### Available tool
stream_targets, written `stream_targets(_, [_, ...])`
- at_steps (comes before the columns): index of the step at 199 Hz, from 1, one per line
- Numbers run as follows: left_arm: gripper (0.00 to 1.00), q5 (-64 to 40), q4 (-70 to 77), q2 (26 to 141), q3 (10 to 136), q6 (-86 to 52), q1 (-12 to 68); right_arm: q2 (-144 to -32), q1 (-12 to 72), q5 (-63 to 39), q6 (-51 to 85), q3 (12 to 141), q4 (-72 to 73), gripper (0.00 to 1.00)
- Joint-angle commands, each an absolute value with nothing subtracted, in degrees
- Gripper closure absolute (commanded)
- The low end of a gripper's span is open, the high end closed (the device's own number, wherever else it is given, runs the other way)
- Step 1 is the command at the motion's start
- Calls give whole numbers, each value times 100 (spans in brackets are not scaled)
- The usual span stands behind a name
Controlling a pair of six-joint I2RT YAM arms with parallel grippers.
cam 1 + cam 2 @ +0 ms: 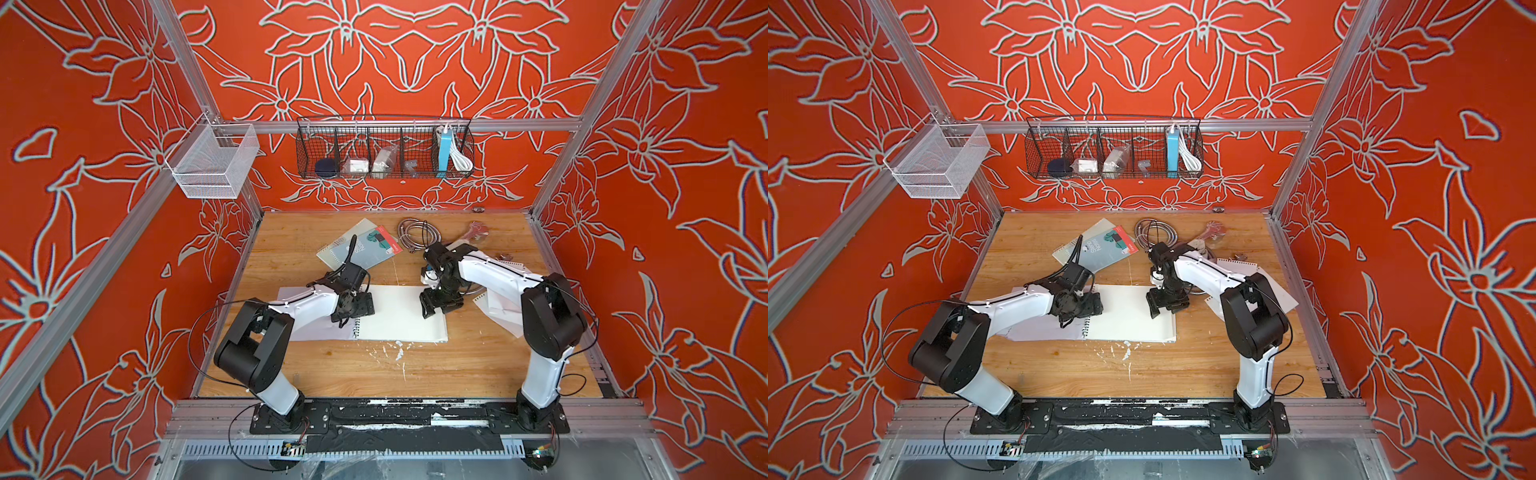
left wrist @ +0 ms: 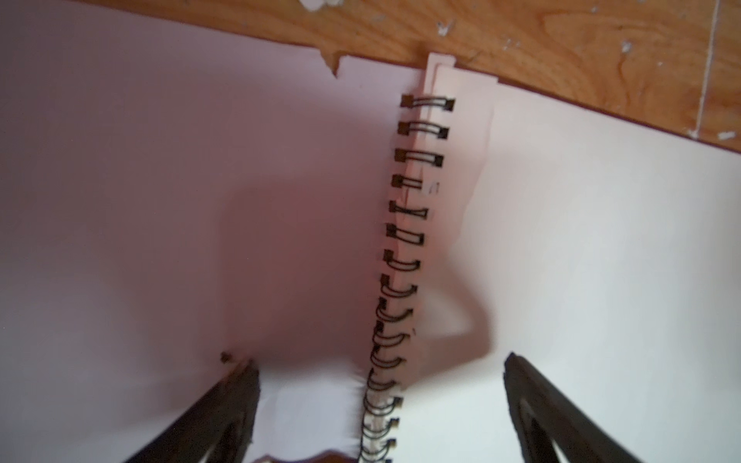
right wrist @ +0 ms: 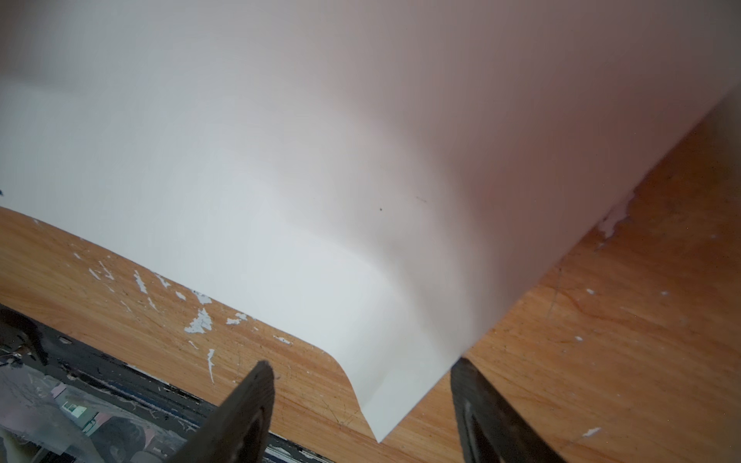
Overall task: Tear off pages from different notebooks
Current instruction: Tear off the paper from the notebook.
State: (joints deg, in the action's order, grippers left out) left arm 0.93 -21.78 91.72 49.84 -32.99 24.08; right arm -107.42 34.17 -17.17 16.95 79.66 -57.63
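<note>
Open notebook [image 1: 399, 309] centred, closed notebooks [image 1: 374, 253] behind, loose pages [image 1: 496, 309] at right

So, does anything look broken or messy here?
Yes. The open notebook has a ragged torn strip left beside its spiral, one page corner curls up, and white flecks litter the wooden table near it.

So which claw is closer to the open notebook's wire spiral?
Left. The left claw hangs open astride the spiral; the right claw is over the page's outer corner.
</note>
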Motion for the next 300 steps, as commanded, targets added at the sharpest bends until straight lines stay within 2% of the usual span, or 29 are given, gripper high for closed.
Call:
stream_targets(1, [10,88,-2312,9264,5095,-3255,2443,-10922,3463,-1880,1570,8070,-5903,28])
stream_targets(68, [12,-47,-2234,9317,5108,-3196,2454,-10659,3479,-2445,1433,7947,-5524,32])
stream_targets(122, [21,-287,-2206,9334,5179,-3067,2513,-10496,3501,-2856,1446,7871,-5268,34])
stream_targets(192, [22,-752,-2067,9318,5161,-3023,2610,-10445,3509,-3303,1882,7491,-4735,37])
stream_targets(202, [22,-786,-2024,9278,5141,-3010,2627,-10447,3511,-3266,1931,7433,-4709,43])
stream_targets(225, [21,-843,-1890,9001,5051,-2914,2676,-10375,3513,-3267,2056,7289,-4564,81])
stream_targets(242, [20,-747,-1855,8575,4993,-2733,2802,-10325,3503,-3372,2113,7237,-4418,98])
stream_targets(248, [19,-672,-1864,8393,4984,-2630,2873,-10321,3503,-3416,2139,7238,-4363,100])
stream_targets(300, [16,-105,-2268,7440,4985,-1526,3981,-10599,3432,-3824,2640,7475,-4057,100])
